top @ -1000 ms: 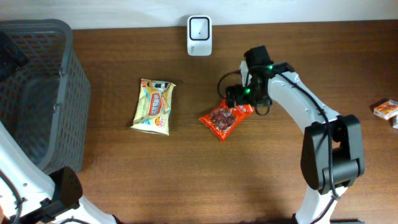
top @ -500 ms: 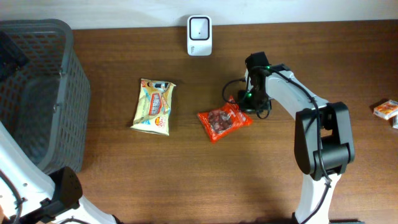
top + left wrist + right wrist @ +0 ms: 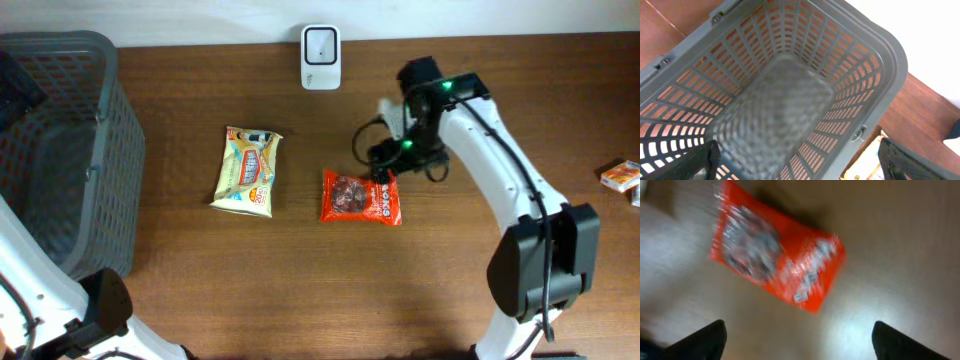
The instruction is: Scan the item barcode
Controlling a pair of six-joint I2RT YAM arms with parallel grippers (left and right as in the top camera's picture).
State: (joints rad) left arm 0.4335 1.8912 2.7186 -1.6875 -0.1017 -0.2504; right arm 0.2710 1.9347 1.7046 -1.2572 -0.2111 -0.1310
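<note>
Overhead: the red packet [image 3: 361,197] lies flat on the table [image 3: 300,290], long axis crosswise, just beside the right gripper [image 3: 386,162], the nearer one. Left wrist: the left gripper [image 3: 802,162] hangs wide open over the basket [image 3: 880,55]. Right wrist: blurred, but the jaws seem parted and empty, with the packet slantwise ahead.

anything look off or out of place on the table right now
Nothing looks spilled. The red plastic snack pouch lies flat and loose on the brown wooden table by the open right pincer, well short of the white rectangular scanner. A small orange box sits beside a white item at the table's far right edge.
</note>
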